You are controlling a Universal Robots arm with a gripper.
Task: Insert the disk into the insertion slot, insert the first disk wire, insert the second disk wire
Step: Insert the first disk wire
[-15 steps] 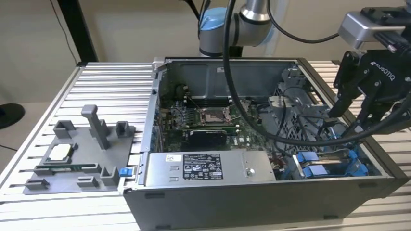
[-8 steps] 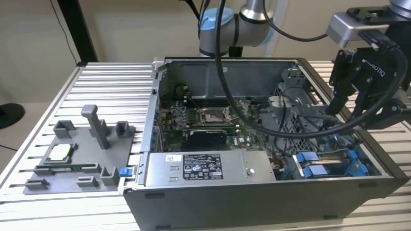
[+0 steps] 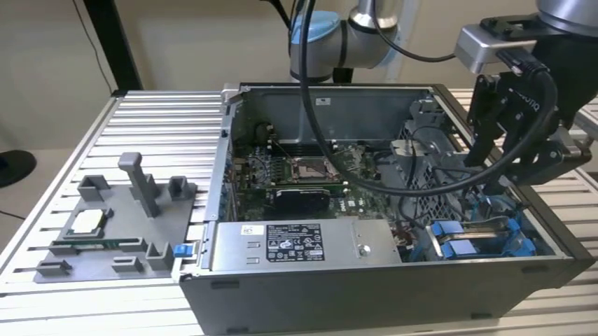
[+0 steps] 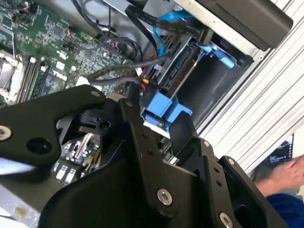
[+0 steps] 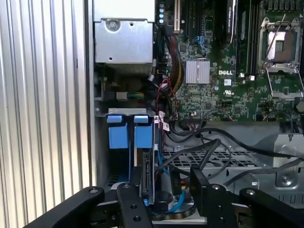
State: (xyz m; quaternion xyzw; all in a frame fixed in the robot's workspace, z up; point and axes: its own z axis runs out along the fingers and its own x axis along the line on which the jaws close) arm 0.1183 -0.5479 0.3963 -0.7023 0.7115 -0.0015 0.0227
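The gripper [image 3: 500, 183] hangs over the computer case [image 3: 374, 297], above its near corner on the exterior view's right, where the insertion slot [image 3: 481, 234] sits with its blue rails. In both wrist views the disk [image 4: 176, 71] [image 5: 148, 176] stands on edge in that slot. The jaws appear open beside its blue frame, though cables partly block the view.

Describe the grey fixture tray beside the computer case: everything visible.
The fixture tray is a flat matte grey plastic slab lying level on the ribbed metal table, at the exterior view's left of the open computer case. Upright posts and blocks rise from it, the tallest post near its far side. A pale square chip and a green strip rest in its holders; a small blue piece sits at its edge nearest the case.
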